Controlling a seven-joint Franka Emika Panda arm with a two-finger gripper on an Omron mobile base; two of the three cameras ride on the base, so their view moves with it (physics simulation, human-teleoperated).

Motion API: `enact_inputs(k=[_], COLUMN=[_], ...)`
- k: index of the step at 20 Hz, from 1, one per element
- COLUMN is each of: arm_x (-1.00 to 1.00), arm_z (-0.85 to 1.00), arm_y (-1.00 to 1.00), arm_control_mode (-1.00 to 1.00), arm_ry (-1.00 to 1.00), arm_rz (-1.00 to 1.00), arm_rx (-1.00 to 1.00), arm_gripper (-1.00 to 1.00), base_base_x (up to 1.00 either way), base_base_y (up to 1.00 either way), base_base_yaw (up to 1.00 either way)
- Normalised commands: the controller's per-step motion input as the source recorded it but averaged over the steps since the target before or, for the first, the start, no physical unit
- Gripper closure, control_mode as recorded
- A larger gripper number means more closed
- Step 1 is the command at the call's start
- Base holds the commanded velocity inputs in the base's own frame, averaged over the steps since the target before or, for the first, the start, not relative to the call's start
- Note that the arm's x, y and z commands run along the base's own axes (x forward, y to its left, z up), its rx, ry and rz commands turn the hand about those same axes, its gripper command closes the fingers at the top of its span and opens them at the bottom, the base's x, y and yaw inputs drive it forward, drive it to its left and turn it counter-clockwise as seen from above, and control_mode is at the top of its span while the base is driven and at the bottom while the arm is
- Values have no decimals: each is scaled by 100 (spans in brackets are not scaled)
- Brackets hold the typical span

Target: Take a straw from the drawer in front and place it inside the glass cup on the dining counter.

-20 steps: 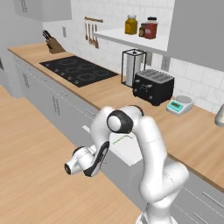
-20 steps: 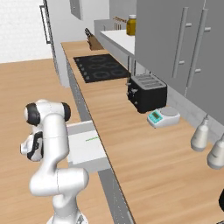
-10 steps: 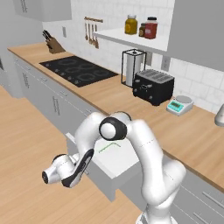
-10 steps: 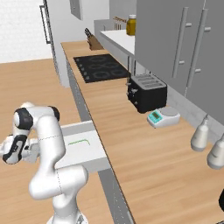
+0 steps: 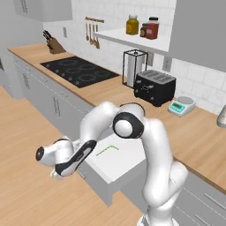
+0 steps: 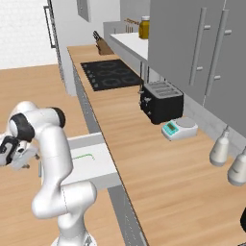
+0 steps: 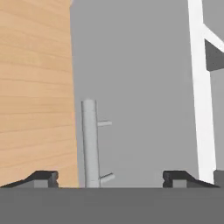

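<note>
The drawer stands pulled out from the grey cabinets, its white inside showing. A thin green straw with a bent end lies on the drawer floor, also seen as the straw from the right. My gripper hangs low in front of the drawer front. In the hand view the gripper is open. Its fingertips stand wide apart on either side of the slim bar handle without touching it. The glass cup and the dining counter are out of view.
The wooden wall counter carries a black toaster, a paper towel holder and a small scale. A cooktop lies further left. Wood floor spreads in front of the cabinets.
The arm has swung out from the cabinets and drawn the drawer further open. The jaws, shut on the handle before, have now spread wide and let it go.
</note>
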Motion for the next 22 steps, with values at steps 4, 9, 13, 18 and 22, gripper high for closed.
enact_inputs(k=[4,9,13,18,22], arm_x=[-45,-18,9,54,69], arm_z=[85,100,95,35,0], arm_y=[0,-26,-46,-33,-16], arm_control_mode=[-100,-100,-100,-100,-100], arm_ry=[28,9,8,9,4], arm_rz=[0,0,0,0,0], arm_rx=[50,33,18,1,-8], arm_gripper=[-100,-100,-100,-100,-100], base_base_x=[0,0,0,0,0], base_base_y=[0,0,0,0,0], base_base_yaw=[0,0,0,0,0])
